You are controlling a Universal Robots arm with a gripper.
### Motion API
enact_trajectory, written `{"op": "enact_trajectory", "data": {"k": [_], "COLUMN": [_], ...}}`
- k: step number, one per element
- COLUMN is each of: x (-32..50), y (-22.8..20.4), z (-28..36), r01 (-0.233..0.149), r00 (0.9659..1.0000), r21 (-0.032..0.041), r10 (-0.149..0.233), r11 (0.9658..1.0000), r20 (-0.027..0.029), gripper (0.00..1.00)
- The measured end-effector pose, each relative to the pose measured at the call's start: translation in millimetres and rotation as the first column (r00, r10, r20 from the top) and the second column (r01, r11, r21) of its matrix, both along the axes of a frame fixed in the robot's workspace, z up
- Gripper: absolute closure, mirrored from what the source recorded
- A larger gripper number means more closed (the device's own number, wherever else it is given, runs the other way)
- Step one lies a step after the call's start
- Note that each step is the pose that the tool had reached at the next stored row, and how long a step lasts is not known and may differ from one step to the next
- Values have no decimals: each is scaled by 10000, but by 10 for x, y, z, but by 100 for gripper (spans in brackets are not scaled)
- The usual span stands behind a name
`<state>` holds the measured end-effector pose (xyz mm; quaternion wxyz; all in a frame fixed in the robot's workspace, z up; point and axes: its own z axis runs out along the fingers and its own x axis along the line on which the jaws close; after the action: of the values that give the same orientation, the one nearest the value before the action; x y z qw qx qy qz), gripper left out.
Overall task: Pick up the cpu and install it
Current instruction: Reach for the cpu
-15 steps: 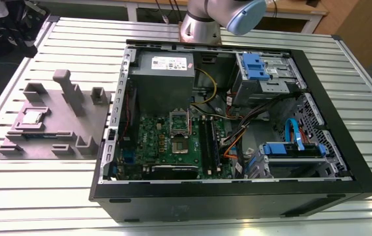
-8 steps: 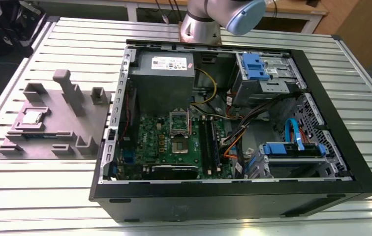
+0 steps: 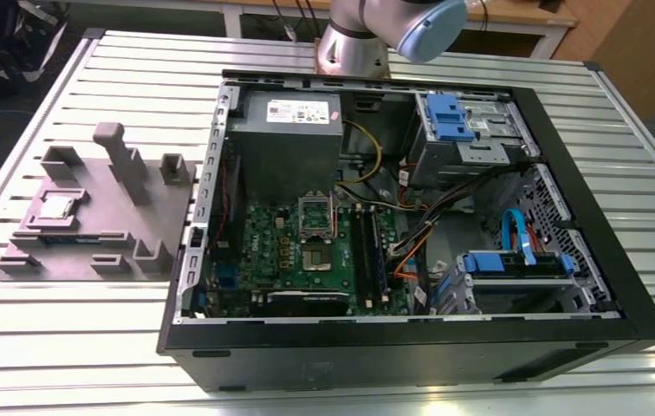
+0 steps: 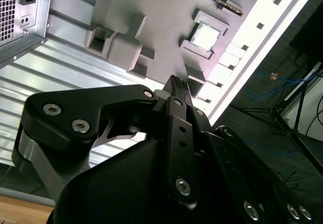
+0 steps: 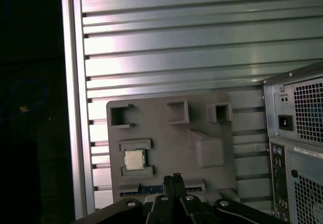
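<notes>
The slatted aluminium bench (image 3: 304, 52) carries an open black computer case (image 3: 420, 355); its green motherboard (image 3: 275, 251) seems to lack a chip. Nothing is installed yet: the small square silver-topped cpu (image 5: 133, 160) lies in the grey moulded fixture (image 5: 166, 143) beside the case. The black tool (image 5: 175, 177) hangs above that fixture, closed and empty.

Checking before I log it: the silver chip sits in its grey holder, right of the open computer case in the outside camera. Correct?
Wrong side. The exterior view shows the silver chip in its grey holder on that view's left of the open computer case, not its right.
</notes>
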<state>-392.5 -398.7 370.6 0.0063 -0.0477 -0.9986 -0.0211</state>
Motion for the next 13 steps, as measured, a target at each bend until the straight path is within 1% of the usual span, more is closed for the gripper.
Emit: {"op": "enact_trajectory", "data": {"k": [3,13], "x": [-42,-51], "y": [0,0], "z": [0,0], "r01": [0,0], "r00": [10000,10000], "r21": [-1,0], "r10": [0,0], "r11": [10000,10000], "r20": [-2,-1], "gripper": [90,90]}}
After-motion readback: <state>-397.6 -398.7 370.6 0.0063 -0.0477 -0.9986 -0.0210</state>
